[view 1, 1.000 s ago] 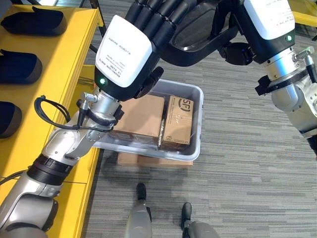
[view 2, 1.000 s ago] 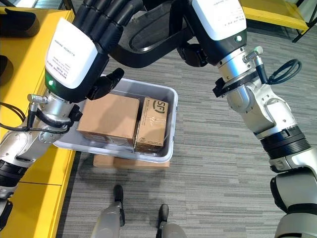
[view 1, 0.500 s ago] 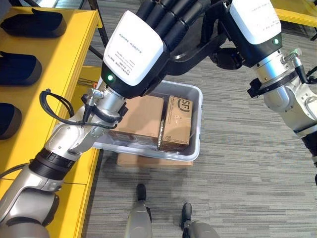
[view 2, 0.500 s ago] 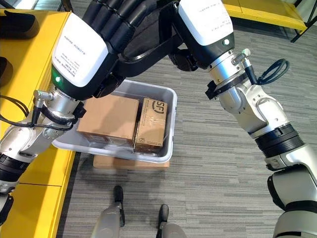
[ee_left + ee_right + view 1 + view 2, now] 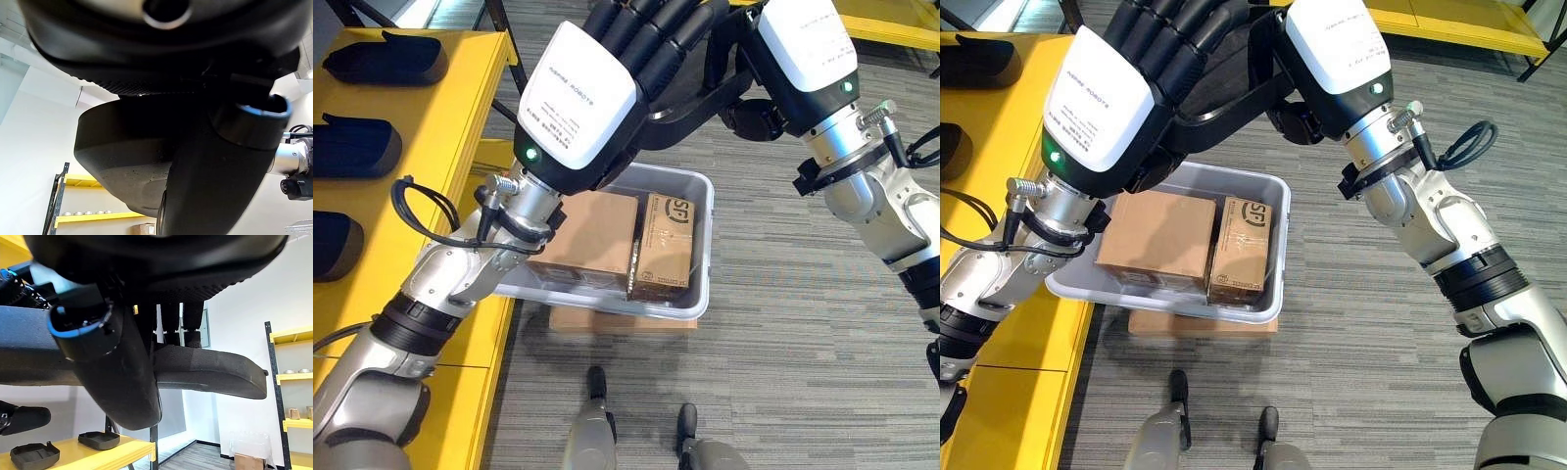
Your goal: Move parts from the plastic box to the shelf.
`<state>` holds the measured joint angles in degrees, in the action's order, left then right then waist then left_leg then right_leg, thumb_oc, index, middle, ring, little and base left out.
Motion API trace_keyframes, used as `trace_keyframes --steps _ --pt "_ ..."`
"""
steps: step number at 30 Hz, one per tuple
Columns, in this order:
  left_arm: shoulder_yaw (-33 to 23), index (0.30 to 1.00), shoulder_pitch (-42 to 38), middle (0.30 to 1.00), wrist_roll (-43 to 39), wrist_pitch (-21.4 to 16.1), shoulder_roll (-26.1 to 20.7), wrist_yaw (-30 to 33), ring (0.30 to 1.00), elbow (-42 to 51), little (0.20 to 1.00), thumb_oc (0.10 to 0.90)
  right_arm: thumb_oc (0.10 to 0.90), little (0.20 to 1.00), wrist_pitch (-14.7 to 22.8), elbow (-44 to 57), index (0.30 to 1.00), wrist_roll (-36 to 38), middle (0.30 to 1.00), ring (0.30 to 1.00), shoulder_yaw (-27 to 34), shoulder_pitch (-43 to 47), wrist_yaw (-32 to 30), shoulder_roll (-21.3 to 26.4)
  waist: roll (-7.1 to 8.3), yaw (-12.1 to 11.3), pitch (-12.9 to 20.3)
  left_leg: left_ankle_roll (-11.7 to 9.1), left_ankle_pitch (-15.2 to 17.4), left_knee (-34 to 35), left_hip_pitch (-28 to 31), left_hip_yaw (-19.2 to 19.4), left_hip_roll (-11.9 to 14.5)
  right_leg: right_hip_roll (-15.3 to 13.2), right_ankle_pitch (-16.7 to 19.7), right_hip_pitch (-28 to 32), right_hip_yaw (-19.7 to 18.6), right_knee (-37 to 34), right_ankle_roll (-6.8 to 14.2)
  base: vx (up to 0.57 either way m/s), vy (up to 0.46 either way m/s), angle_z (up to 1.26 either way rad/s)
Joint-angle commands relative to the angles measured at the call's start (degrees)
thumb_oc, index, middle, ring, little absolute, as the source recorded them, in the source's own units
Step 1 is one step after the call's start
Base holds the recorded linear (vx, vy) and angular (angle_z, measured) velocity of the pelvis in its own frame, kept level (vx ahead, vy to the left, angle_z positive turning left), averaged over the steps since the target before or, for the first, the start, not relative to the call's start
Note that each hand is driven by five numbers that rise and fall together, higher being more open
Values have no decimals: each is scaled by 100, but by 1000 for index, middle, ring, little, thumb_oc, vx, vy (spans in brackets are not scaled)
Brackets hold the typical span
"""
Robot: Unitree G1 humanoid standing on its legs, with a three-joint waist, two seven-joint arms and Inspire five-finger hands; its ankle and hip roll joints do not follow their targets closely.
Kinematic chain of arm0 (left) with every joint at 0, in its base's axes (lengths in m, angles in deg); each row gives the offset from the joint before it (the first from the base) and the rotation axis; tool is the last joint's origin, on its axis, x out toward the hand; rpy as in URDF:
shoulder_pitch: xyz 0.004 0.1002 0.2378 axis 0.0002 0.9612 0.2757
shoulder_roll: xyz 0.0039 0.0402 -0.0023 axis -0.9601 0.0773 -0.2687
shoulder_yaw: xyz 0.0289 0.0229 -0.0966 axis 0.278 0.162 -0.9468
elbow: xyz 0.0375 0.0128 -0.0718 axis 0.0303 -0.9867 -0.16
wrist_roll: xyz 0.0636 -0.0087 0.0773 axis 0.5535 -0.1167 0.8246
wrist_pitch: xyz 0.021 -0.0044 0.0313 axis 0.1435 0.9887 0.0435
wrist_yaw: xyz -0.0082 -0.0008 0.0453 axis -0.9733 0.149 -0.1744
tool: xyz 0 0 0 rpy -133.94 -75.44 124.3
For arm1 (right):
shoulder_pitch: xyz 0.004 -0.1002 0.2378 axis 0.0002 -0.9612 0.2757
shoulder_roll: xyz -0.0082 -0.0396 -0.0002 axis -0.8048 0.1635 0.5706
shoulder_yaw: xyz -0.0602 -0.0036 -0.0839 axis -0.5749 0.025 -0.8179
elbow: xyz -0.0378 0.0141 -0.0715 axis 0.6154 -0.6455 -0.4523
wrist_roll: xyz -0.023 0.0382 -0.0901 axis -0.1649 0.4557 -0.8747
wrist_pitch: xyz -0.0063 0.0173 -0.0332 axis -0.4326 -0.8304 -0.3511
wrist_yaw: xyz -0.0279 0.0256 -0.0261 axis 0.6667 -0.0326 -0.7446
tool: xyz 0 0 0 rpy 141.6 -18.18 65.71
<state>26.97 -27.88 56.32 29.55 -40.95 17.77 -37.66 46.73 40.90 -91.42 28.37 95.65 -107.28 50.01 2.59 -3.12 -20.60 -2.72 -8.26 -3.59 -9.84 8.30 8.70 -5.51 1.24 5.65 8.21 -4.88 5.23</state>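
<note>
While right hand carries black part [image 5: 700, 83] high above box [image 5: 703, 257], left hand [image 5: 607, 88] is still open at it. Shelf [image 5: 421, 147] at 9 o'clock. Swing level; seat it beside parts [image 5: 357, 147] there.

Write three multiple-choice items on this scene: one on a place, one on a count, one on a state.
1. Where do the cardboard boxes sit?
A. on the yellow shelf
B. in the plastic box
C. on the bare carpet

2. How many cardboard boxes are in the plastic box?
A. two
B. four
C. none

3. What are the left robot hand and right robot hand doing?
A. resting on the floor
B. hanging idle
C. holding a black part up in the right hand, the left open at it

Answers: 1 B, grey walls surround them; 2 A, two lie side by side; 3 C, only the right hand grips the part above the box.
</note>
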Motion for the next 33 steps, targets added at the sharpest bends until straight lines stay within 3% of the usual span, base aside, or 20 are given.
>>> trace_keyframes --steps 1,5,6,7,33 --pt "135 1000 336 1000 35 124 272 249 1000 -320 1000 900 400 300 52 -252 300 427 300 300 -8 104 -365 -486 106 36 1616 -759 -328 -91 -537 -492 717 -198 -860 911 252 -12 200 0 0 0" --pt "148 1000 372 1000 38 134 290 217 1000 -362 1000 900 400 300 56 -237 300 444 300 300 6 36 -340 -567 105 34 1601 -753 -327 -105 -555 -498 715 -199 -859 910 253 -12 196 0 0 0" --pt "180 473 369 473 50 129 270 191 473 -371 473 524 400 300 58 -243 300 440 300 300 4 22 -326 -574 106 32 1602 -751 -326 -116 -562 -499 719 -200 -858 908 250 -12 197 0 0 0" --pt "185 300 366 300 50 129 269 193 300 -374 300 400 400 300 58 -243 300 440 300 300 7 19 -326 -576 108 31 1603 -751 -324 -118 -562 -498 720 -200 -858 908 250 -12 196 0 0 0" --pt "-1 300 660 300 -162 116 403 97 300 -485 300 400 400 300 42 -175 300 441 300 300 211 -235 -310 -672 92 73 1616 -733 -310 -134 -500 -462 717 -225 -850 939 207 -12 178 0 0 0"
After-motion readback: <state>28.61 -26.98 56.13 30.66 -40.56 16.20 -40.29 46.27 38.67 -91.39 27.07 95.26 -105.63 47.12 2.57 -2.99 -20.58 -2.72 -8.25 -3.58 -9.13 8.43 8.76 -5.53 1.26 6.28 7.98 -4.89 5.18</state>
